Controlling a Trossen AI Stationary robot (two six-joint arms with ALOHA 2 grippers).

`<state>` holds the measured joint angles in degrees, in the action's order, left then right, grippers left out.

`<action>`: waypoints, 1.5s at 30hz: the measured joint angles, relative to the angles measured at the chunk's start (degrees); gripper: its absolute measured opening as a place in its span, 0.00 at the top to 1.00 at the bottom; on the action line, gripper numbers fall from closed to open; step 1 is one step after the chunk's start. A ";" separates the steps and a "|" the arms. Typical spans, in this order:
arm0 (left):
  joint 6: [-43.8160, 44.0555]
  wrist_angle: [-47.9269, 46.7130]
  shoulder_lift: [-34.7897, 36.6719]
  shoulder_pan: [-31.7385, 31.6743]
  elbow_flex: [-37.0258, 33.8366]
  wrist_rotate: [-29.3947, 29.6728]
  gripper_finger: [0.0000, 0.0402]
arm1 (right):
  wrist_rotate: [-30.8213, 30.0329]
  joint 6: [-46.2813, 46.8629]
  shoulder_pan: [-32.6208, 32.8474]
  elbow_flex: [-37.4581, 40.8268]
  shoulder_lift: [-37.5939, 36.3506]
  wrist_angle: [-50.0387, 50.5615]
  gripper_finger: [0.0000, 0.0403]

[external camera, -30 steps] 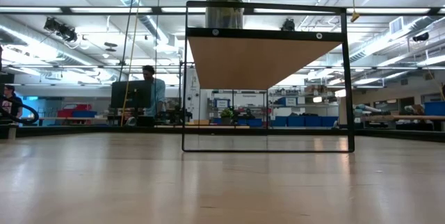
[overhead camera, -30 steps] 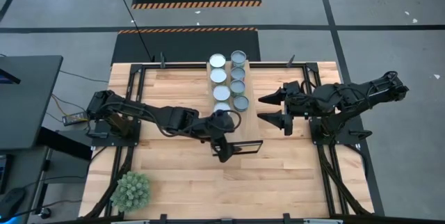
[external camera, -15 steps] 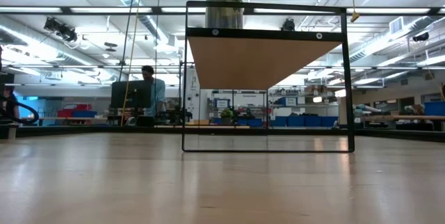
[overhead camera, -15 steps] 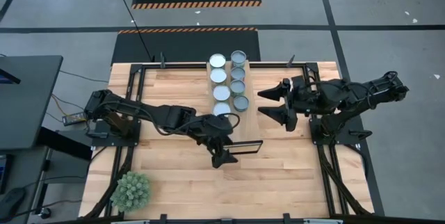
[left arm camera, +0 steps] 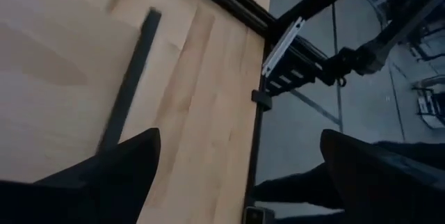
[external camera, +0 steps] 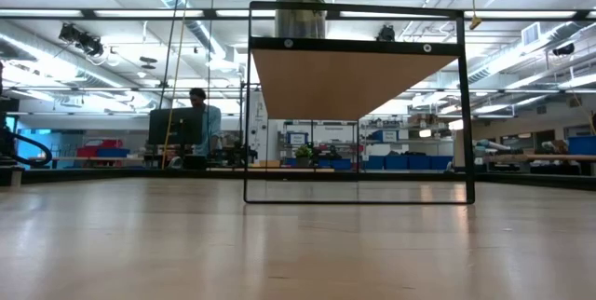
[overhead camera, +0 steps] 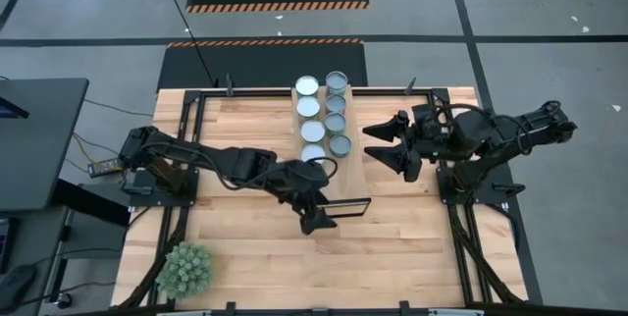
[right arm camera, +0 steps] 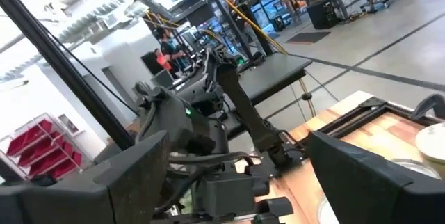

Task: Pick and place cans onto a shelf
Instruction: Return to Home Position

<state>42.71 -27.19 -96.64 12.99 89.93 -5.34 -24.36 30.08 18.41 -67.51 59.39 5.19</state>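
Backing away from the near end of the shelf, the left gripper is hanging with its fingers spread wide and nothing between them, a little farther from the cans than it was a second ago. Beside the shelf, the right gripper is gaping empty too and drifting upward. Farther along, the cans are standing in two rows on the shelf top, so I'd say the stocking is wrapping up.

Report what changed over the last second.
The left arm shifted slightly toward the near edge of the table; its open left gripper hangs by the shelf near end. The open right gripper shifted slightly toward the far edge of the table. The eight cans and the shelf stayed put.
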 joint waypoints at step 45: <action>1.75 6.50 44.26 1.97 -38.50 36.07 0.00 | -9.91 -9.22 -0.78 12.07 -38.37 30.76 0.14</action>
<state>44.46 -20.69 -52.39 14.96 51.43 30.73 -34.27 20.86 17.63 -55.44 21.02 35.95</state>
